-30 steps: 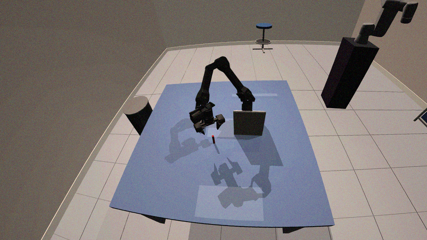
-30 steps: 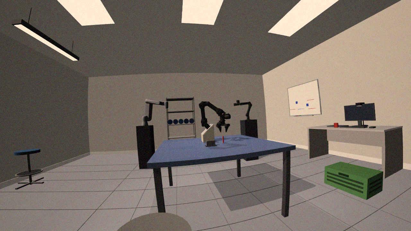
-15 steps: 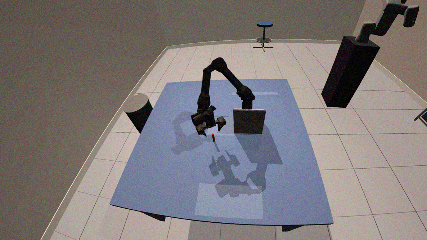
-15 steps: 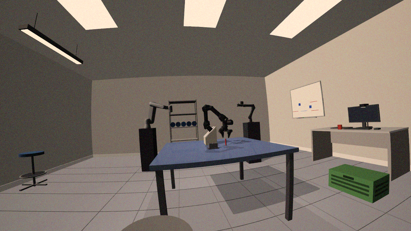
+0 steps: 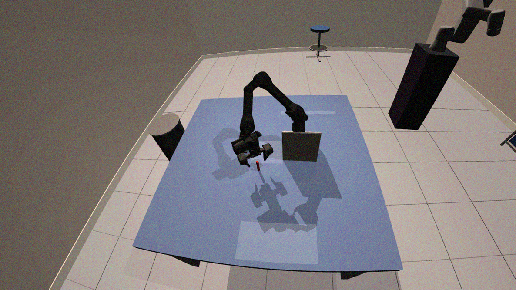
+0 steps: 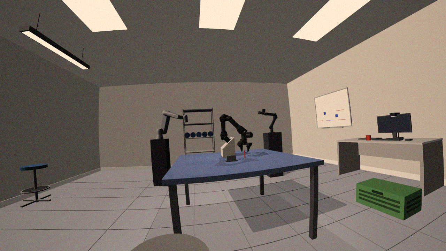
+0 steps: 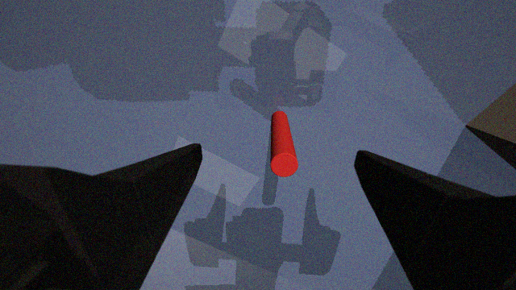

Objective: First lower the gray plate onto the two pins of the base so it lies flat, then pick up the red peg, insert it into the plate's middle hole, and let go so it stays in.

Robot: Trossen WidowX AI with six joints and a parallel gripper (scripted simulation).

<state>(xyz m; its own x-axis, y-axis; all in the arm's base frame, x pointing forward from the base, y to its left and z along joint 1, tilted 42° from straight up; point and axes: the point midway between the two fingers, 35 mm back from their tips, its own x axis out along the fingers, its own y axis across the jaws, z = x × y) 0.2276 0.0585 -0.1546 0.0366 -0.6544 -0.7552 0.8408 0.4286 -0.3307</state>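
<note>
We are hovering our gripper [image 5: 257,158], spread wide and holding nothing, just above the red peg [image 7: 283,142], which is standing upright on the blue surface [image 5: 200,209] near the tilted gray block [image 5: 301,145]. We are judging the peg light, rigid and smooth, so we are aiming to pinch it across its upper shaft, squarely, lest it tip.

Top view: high overhead, tilted, far enough to take in the whole blue table [image 5: 200,209], with the stool [image 5: 319,37] at 12 o'clock. Exterior view: low, across the room, facing the table [image 6: 199,171] level-on, shelf rack [image 6: 198,131] behind. Wrist view: close, looking down between the open gripper [image 7: 278,161] at the red peg [image 7: 282,141]. Shared by all three: peg [image 5: 257,165] [image 6: 244,153] and tabletop.
</note>
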